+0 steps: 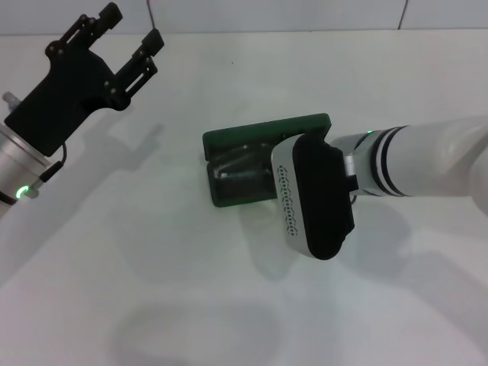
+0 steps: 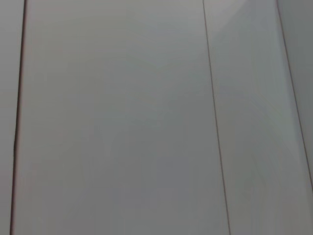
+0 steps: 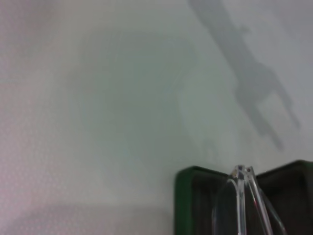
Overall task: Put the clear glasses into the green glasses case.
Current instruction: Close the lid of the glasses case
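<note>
We saw the green glasses case (image 1: 252, 164) lying open near the middle of the white table (image 1: 152, 290), its lid flat behind the tray. The right arm's wrist housing (image 1: 316, 194) hung over the tray's right part and hid the right gripper. The left gripper (image 1: 131, 42) was raised at the far left, well apart from the case, its 2 black fingers spread.

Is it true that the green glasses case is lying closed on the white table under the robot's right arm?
Not quite: the green glasses case is open, not closed. The head view shows its lid folded back, and the right wrist view shows the clear glasses over its dark lining. It does lie on the white table, under the right arm.
</note>
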### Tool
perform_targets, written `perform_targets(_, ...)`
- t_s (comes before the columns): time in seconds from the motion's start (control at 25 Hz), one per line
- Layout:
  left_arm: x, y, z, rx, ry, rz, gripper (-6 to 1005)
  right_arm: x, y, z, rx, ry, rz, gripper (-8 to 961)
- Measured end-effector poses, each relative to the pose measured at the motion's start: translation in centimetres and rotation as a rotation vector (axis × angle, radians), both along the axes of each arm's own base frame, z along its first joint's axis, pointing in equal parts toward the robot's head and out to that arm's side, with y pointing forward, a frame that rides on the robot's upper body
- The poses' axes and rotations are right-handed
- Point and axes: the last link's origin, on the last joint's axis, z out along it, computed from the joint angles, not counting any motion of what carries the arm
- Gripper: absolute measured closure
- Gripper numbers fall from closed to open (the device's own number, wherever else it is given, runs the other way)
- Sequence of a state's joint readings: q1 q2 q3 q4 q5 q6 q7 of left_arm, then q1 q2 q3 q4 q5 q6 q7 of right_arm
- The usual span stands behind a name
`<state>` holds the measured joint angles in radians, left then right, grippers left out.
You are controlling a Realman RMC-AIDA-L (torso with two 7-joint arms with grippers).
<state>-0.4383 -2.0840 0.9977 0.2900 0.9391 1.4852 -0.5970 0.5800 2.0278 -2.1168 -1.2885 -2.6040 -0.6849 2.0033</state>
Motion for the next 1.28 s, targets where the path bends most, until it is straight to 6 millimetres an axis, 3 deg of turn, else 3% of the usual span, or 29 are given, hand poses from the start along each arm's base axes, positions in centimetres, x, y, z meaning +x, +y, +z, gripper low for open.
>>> perform_targets(0.6,0.0,0.0,0.0,-0.001,0.0,0.001,320,0.8,0.0,-0.7,0.021,0.004,0.024,858)
perform_targets(0.92,-0.5,-0.3,0.0,-0.002,0.001,0.014,320,-0.2,-1.0,-0.3,-0.018,0.025,-0.022,846)
perform_targets(1.12,-0.7,-0.6,0.0,-0.002,0.002,0.021,320,-1.0,-1.4,0.5,-0.052,0.085,-0.09,619)
perform_targets(1.28,-0.7,-0.6,0.0,-0.002,0.003,0.02,320,-1.2,-1.1,1.3,-0.066,0.156,-0.164,548)
